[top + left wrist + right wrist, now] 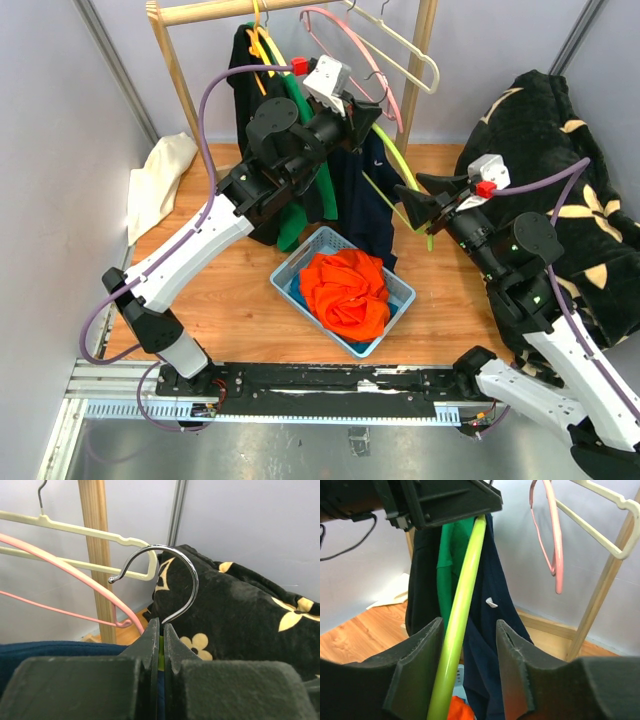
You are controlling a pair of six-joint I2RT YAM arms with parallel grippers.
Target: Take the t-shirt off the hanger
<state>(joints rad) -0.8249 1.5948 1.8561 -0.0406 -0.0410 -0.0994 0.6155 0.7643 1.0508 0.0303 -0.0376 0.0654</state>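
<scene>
A lime-green hanger (392, 150) with a chrome hook (187, 580) hangs in mid-air in front of the rack. My left gripper (161, 625) is shut on its neck just below the hook. A navy t-shirt (362, 205) droops from the hanger over the basket. In the right wrist view one bare arm of the hanger (462, 595) runs down between the fingers of my right gripper (470, 625). Those jaws stand apart, with the bar close against the left finger (422, 645). The navy t-shirt (495, 620) hangs just behind the bar.
A blue basket (400, 300) with orange cloth sits below. A green shirt (298, 215) and a dark garment (245, 90) hang on the wooden rack (200, 12), with empty pink (345, 35) and cream (405, 50) hangers. A black flowered blanket (560, 140) lies right, a pale cloth (155, 185) left.
</scene>
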